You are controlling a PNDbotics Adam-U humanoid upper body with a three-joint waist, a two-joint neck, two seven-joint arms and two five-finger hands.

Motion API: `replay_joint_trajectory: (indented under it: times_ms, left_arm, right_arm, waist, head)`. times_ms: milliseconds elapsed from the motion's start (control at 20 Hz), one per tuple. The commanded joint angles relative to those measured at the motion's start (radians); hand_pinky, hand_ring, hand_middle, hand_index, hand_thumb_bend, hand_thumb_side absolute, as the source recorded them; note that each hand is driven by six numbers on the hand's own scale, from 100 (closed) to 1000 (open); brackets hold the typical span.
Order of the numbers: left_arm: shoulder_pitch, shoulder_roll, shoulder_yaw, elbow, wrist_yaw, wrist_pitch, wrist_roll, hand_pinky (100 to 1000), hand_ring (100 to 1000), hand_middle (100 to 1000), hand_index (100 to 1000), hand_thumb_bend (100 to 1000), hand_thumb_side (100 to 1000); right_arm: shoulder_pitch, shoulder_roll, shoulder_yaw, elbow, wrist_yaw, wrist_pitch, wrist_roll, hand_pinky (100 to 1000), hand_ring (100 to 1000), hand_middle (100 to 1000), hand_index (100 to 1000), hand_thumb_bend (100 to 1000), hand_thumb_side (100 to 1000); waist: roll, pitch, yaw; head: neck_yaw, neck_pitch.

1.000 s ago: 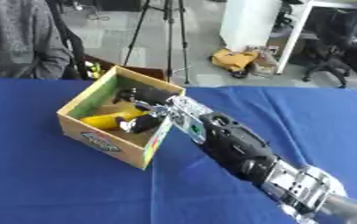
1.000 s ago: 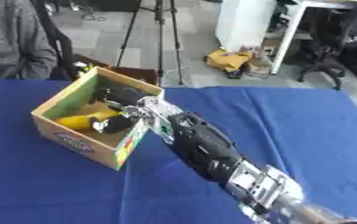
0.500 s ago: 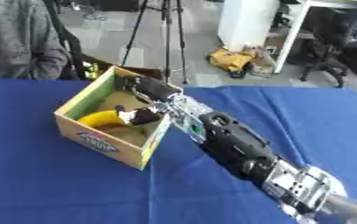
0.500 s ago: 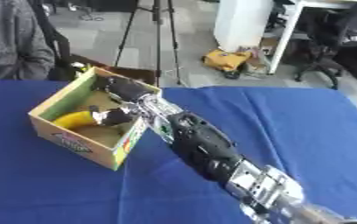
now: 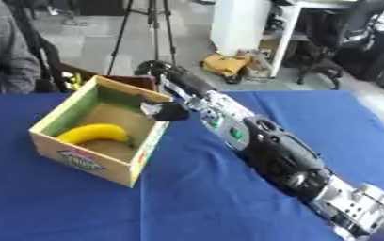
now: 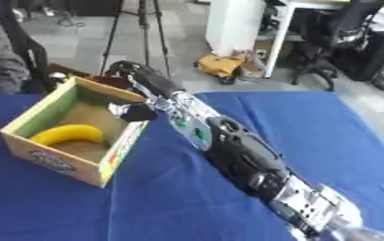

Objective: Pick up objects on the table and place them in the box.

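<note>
The right hand (image 5: pixel 164 111), seen gripping a dark object inside the box (image 5: pixel 86 162) a moment earlier, is now found raised over its near rim, fingers apparently empty and relaxed, the banana (image 5: pixel 94 133) deposited inside.

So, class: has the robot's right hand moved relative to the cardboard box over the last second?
Yes. The right hand has lifted out of the box, back over its far right rim, leaving the banana inside.
</note>
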Motion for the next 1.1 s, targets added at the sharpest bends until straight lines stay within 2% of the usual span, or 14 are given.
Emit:
replay_joint_trajectory:
  times_ms: [50,200,250,300,550,800,950,1000,1050,1100]
  left_arm:
    - [0.005,0.027,0.025,-0.006,-0.008,-0.004,0.019,564,693,516,528,252,1000]
    - [0.021,0.035,0.043,0.004,-0.018,-0.007,0.036,564,693,515,528,253,1000]
    - [0.026,0.038,0.049,0.005,-0.021,-0.010,0.042,563,693,515,528,251,1000]
    - [0.030,0.042,0.055,0.007,-0.023,-0.012,0.048,563,694,515,527,252,1000]
    - [0.050,0.062,0.082,0.006,-0.029,-0.023,0.076,562,694,515,527,249,1000]
    - [0.077,0.076,0.104,0.007,-0.034,-0.031,0.098,562,696,514,526,247,1000]
    - [0.085,0.082,0.111,0.006,-0.034,-0.036,0.105,561,696,514,526,247,1000]
    - [0.088,0.084,0.112,0.006,-0.036,-0.035,0.107,561,696,514,526,247,962]
    - [0.089,0.082,0.113,0.006,-0.038,-0.035,0.108,561,696,514,526,249,1000]
    - [0.090,0.080,0.114,0.005,-0.039,-0.034,0.109,561,696,514,526,249,1000]
  right_arm:
    - [0.023,-0.059,-0.033,-0.147,-0.247,-0.003,0.061,848,909,864,872,100,669]
    - [0.094,-0.079,-0.076,-0.288,-0.454,0.020,0.078,826,881,840,856,100,702]
    - [0.123,-0.083,-0.093,-0.338,-0.508,0.027,0.073,822,876,837,854,100,782]
    - [0.153,-0.085,-0.110,-0.384,-0.552,0.035,0.066,816,871,828,850,100,717]
    - [0.299,-0.055,-0.191,-0.564,-0.704,0.075,0.002,788,832,789,824,100,753]
    - [0.410,0.039,-0.228,-0.607,-0.817,0.071,-0.048,768,809,757,802,100,842]
    - [0.467,0.087,-0.241,-0.608,-0.868,0.045,-0.041,763,797,742,789,100,880]
    - [0.487,0.107,-0.246,-0.608,-0.879,0.038,-0.037,761,793,737,787,100,884]
    - [0.506,0.130,-0.253,-0.608,-0.887,0.032,-0.032,761,792,736,786,100,885]
    - [0.524,0.155,-0.258,-0.608,-0.889,0.025,-0.024,760,790,732,783,100,889]
  waist:
    - [0.009,-0.022,-0.026]
    - [0.013,-0.032,-0.089]
    - [0.014,-0.034,-0.110]
    - [0.016,-0.037,-0.131]
    - [0.025,-0.046,-0.223]
    - [0.038,-0.056,-0.323]
    - [0.040,-0.055,-0.370]
    - [0.039,-0.056,-0.382]
    - [0.038,-0.056,-0.392]
    - [0.038,-0.054,-0.399]
  head:
    - [0.040,0.011]
    - [0.081,0.022]
    - [0.096,0.022]
    - [0.113,0.023]
    - [0.178,0.029]
    - [0.253,0.042]
    - [0.283,0.045]
    - [0.290,0.049]
    - [0.297,0.051]
    - [0.303,0.051]
